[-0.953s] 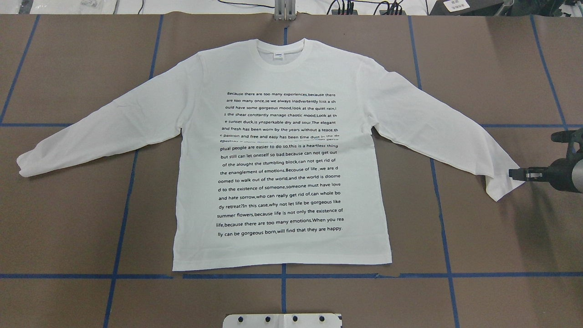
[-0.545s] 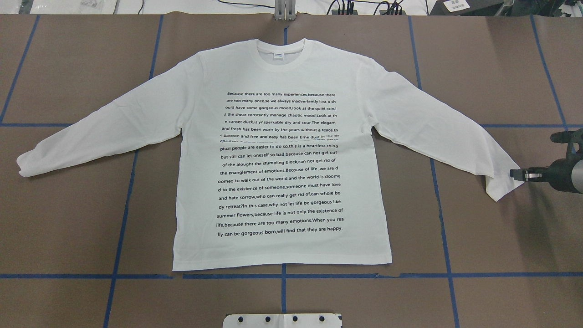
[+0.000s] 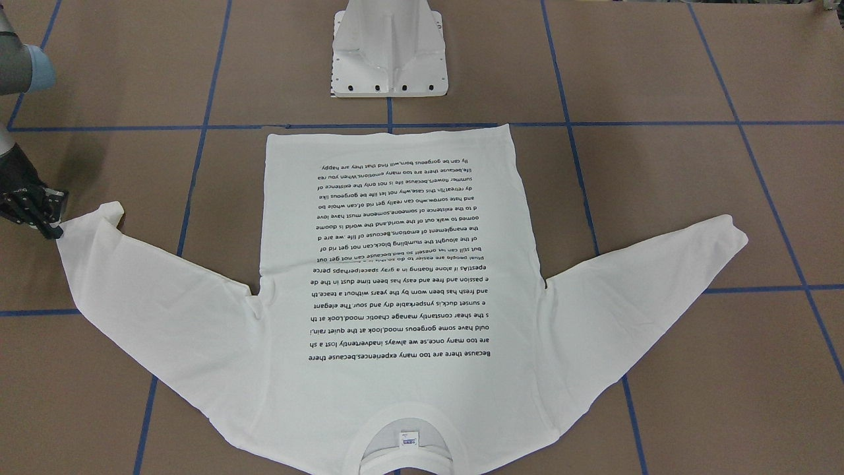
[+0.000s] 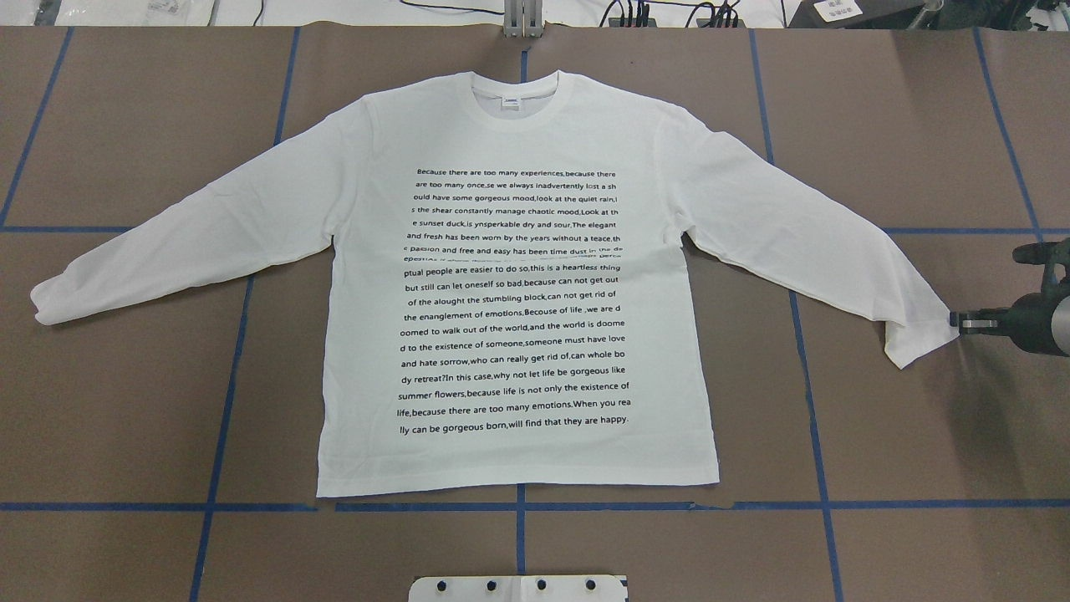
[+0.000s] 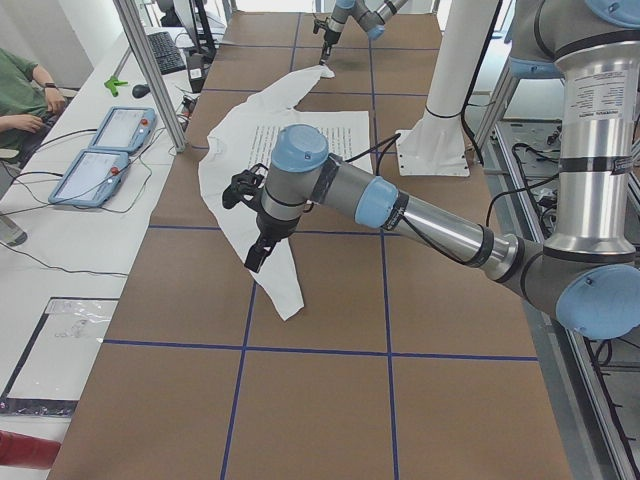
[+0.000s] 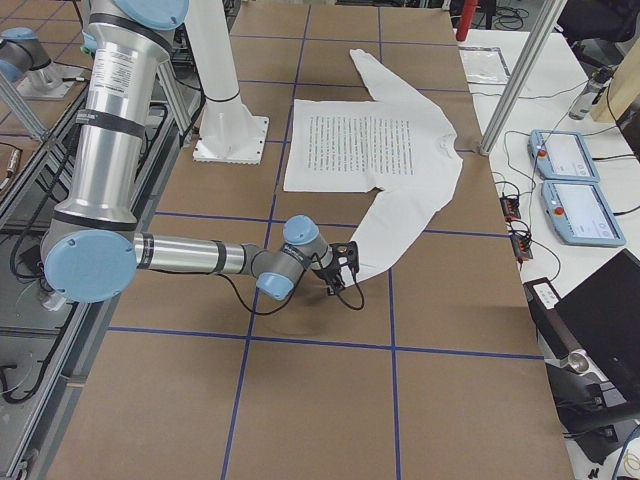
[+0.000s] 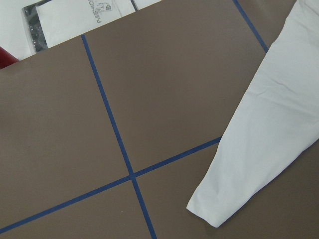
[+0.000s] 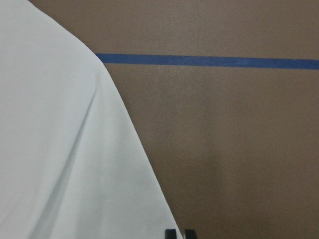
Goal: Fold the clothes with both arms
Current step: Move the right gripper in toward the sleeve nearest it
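Note:
The white long-sleeved T-shirt [image 4: 518, 276] lies flat on the brown table, printed text up, collar at the far edge, both sleeves spread out. My right gripper [image 4: 957, 320] sits low at the tip of the right sleeve's cuff [image 4: 919, 334], jaws still closing on the cuff corner; the front view [image 3: 54, 229] and the right wrist view [image 8: 179, 233] show the same. My left gripper [image 5: 255, 255] shows only in the exterior left view, hovering above the left sleeve; I cannot tell whether it is open. The left cuff [image 7: 219, 209] shows in the left wrist view.
The white pedestal base [image 3: 389, 53] stands at the robot's side of the table, just behind the shirt's hem. Blue tape lines [image 4: 520, 507] grid the table. A side table with teach pendants [image 5: 100, 150] and a seated operator [image 5: 20, 90] lies beyond the collar edge.
The right gripper's jaws have narrowed but are not yet closed at the right cuff. Its tip drew slightly outward, and the cuff's shape shifted a little.

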Controlling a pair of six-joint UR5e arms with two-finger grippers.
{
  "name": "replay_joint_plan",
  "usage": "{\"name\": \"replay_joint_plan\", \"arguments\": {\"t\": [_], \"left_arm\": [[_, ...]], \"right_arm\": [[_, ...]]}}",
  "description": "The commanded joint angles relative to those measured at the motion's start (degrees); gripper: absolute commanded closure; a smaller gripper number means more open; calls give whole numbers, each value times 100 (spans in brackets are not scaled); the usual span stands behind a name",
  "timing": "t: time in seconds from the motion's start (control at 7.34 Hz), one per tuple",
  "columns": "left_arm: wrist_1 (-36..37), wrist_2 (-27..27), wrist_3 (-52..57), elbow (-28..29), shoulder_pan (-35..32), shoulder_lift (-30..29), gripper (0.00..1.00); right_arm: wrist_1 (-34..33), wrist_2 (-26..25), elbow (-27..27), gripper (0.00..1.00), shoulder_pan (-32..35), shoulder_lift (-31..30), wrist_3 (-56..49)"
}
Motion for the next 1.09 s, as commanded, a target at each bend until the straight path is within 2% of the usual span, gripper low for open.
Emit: {"name": "replay_joint_plan", "arguments": {"t": [0.0, 0.14, 0.54, 0.68, 0.95], "left_arm": [[0, -9, 0, -3, 0, 0, 0], [9, -9, 0, -3, 0, 0, 0], [0, -9, 0, -3, 0, -9, 0], [0, -9, -9, -3, 9, -9, 0], [0, -9, -17, 5, 9, -18, 0]], "right_arm": [[1, 68, 80, 100, 23, -9, -24], [-34, 147, 159, 100, 127, 0, -85], [-261, 1462, 265, 100, 1338, 210, -437], [-1020, 1796, 561, 100, 1733, 542, -490], [-3178, 1844, 1535, 100, 2026, 1226, -1050]]}}
